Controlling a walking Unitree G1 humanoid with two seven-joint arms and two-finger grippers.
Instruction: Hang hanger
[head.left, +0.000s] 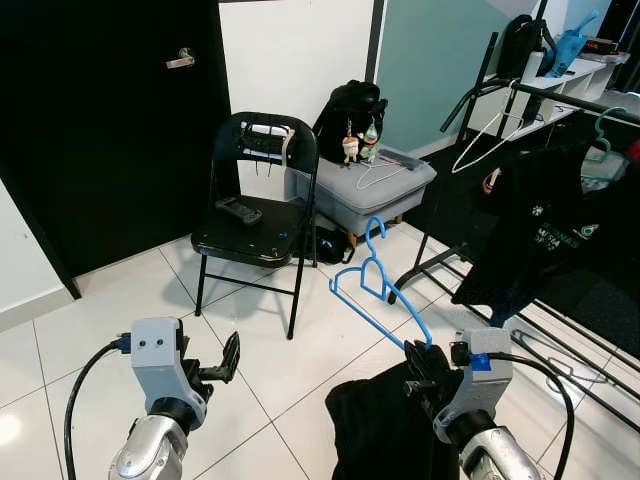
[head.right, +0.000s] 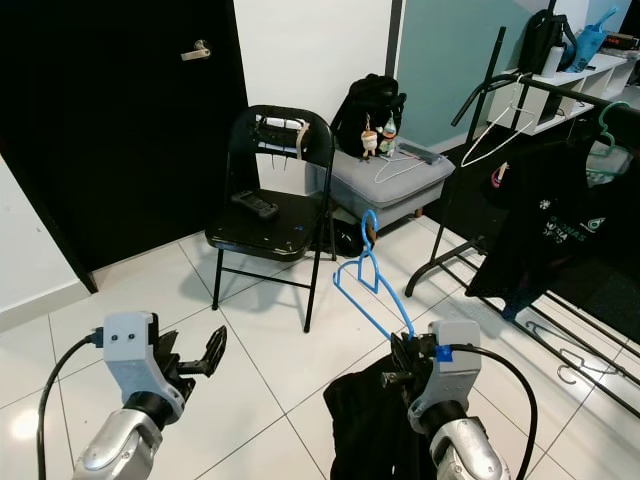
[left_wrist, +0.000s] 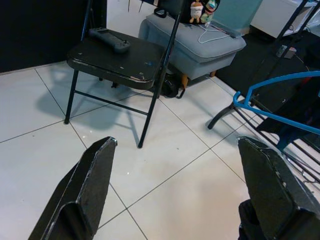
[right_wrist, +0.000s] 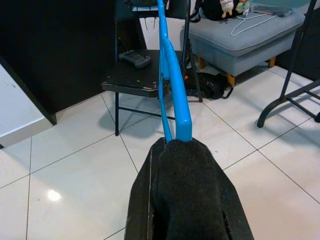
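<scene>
The blue hanger (head.left: 378, 285) stands hook-up, my right hand (head.left: 422, 368) clamped on its lower end with dark cloth; my left hand (head.left: 222, 362) hovers spread, empty. Held so low, it may twist before reaching the clothes rack (head.left: 560, 98).

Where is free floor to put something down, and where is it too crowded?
Bare tiles lie between the left claw and the folding chair. Crowded: around the clothes rack, the grey ottoman, and the blue hanger in the right claw.
</scene>
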